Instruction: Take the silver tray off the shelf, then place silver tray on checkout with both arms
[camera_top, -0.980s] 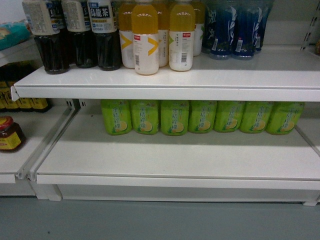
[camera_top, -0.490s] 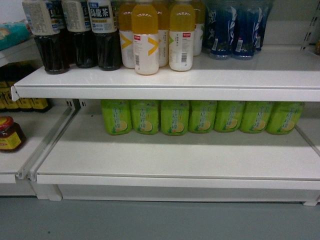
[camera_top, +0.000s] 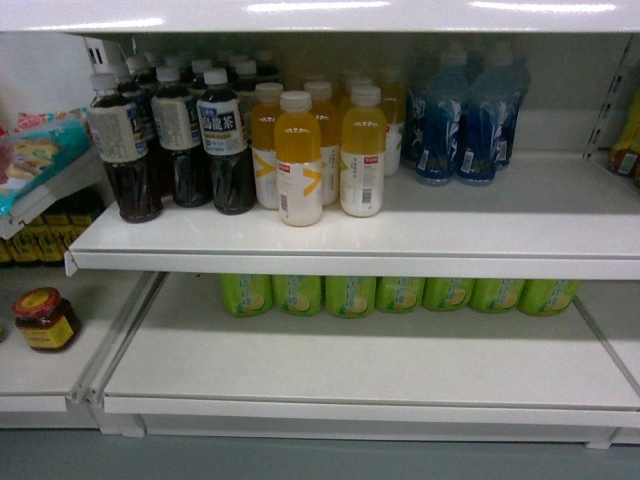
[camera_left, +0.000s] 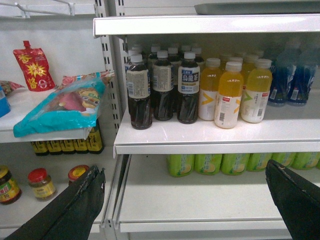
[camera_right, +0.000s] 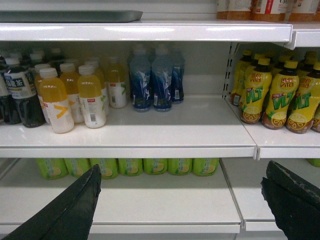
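In the head view, a white shelf board (camera_top: 500, 215) carries three groups of drinks: dark tea bottles (camera_top: 215, 140) at its left end, orange juice bottles (camera_top: 300, 155) beside them toward the middle, and blue bottles (camera_top: 470, 125) further right. Green bottles (camera_top: 400, 295) line the back of the board beneath. Left of that lower board, on the neighbouring bay, stands a red-lidded jar (camera_top: 45, 318). Neither end effector nor the tray appears here.

In the left wrist view, the silver tray (camera_left: 257, 7) lies on the top shelf (camera_left: 200, 24), above the orange juice bottles (camera_left: 230, 95), with only its grey edge visible over the front lip. The left end effector (camera_left: 187, 200) is spread wide, its two black fingers (camera_left: 80, 205) at the bottom corners, gripping nothing. A turquoise snack bag (camera_left: 60, 107) rests on the bay left of the dark tea bottles (camera_left: 162, 90).

In the right wrist view, the silver tray (camera_right: 70, 16) sits on the top shelf (camera_right: 150, 31), above the orange juice bottles (camera_right: 72, 97) and left of the blue bottles (camera_right: 155, 80). The right end effector (camera_right: 182, 200) is likewise wide apart and empty, fingers (camera_right: 70, 210) low in frame. Yellow lemon-drink bottles (camera_right: 275, 97) fill the bay right of the blue bottles.
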